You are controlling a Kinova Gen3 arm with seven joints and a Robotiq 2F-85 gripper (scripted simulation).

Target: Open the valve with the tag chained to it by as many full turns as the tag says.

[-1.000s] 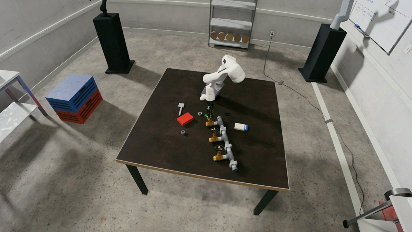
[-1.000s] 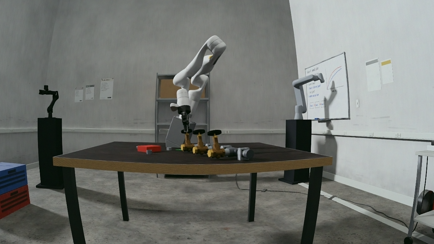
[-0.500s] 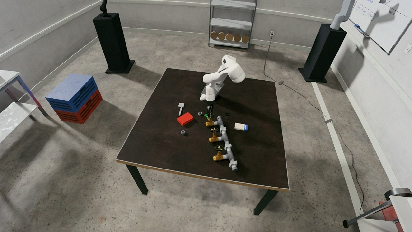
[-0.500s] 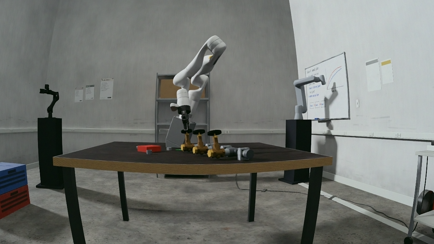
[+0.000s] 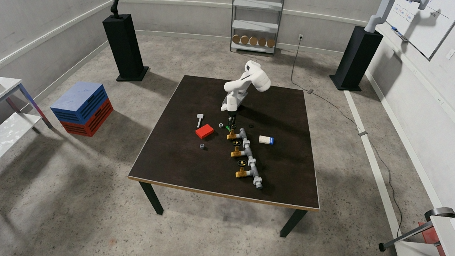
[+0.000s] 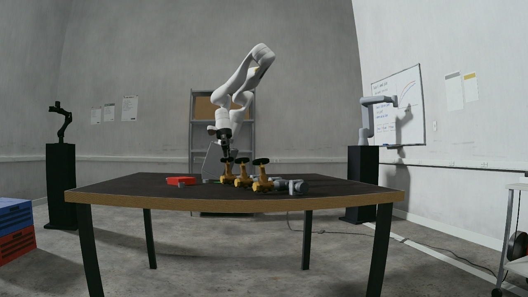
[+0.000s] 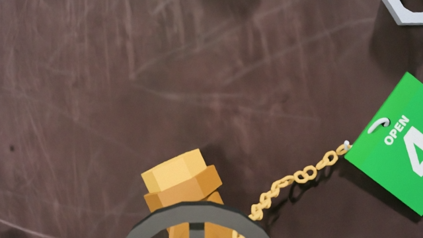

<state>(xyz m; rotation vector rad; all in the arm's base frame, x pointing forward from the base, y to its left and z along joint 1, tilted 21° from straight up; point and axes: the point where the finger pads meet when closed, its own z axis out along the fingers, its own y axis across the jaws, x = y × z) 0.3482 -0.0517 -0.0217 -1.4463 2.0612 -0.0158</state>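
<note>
Three brass valves with black handwheels stand on a grey pipe (image 5: 251, 155) (image 6: 284, 183) on the dark table (image 5: 178, 159). The far valve (image 5: 231, 135) (image 6: 226, 173) (image 7: 182, 180) carries a gold chain (image 7: 297, 178) to a green tag (image 7: 393, 155) (image 5: 227, 127) that reads "OPEN 4". Its handwheel's rim (image 7: 198, 215) shows at the bottom of the wrist view. My gripper (image 5: 231, 123) (image 6: 225, 153) is open and hangs straight down just above that handwheel (image 6: 226, 159). The middle valve (image 5: 236, 149) (image 6: 241, 173) and the near valve (image 5: 241, 168) (image 6: 261, 175) stand free. My fingers do not show in the wrist view.
A red block (image 5: 204, 131) (image 6: 180, 180), a grey hammer-like piece (image 5: 199, 119), two small grey rings (image 5: 220, 125) (image 5: 202, 146) and a white-and-blue box (image 5: 266, 139) lie on the table. A small black ring (image 5: 251, 127) lies beyond the pipe.
</note>
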